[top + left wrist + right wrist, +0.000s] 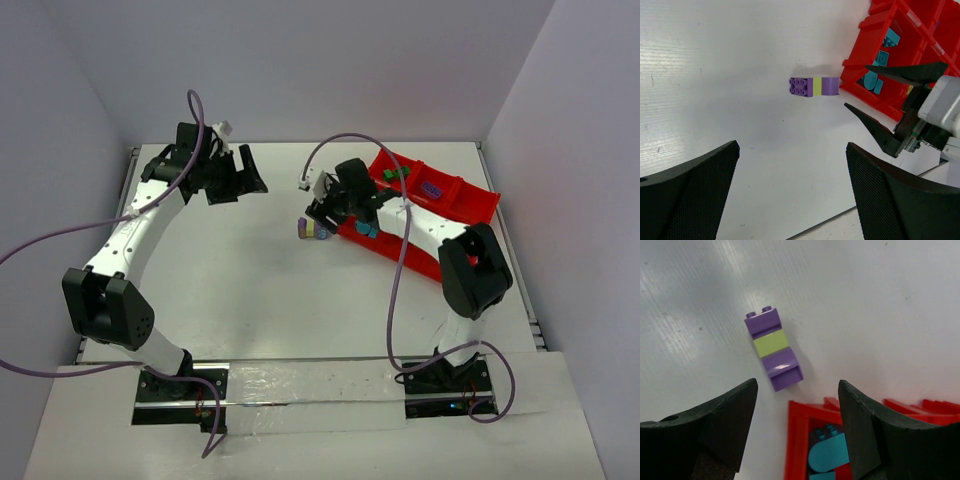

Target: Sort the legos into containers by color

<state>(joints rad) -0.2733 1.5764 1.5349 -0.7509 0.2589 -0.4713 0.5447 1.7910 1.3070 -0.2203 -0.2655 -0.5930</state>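
A clump of legos (773,348), purple, yellow-green and purple, lies on its side on the white table just off the corner of the red tray (799,415). My right gripper (797,385) hovers open over that corner, with nothing between its fingers and the clump just beyond its fingertips. Teal legos (832,452) lie in the corner compartment below it. From above, the clump (310,230) sits left of the tray (482,200), with the right gripper (325,214) just over it. My left gripper (238,187) stands open and empty at the far left, facing the clump (813,86).
In the top view green legos (397,175) and a purple lego (432,188) lie in the tray's far compartments, and teal ones (365,228) in a near one. The right gripper's fingers (875,131) show in the left wrist view beside the tray (860,67). Walls enclose the table.
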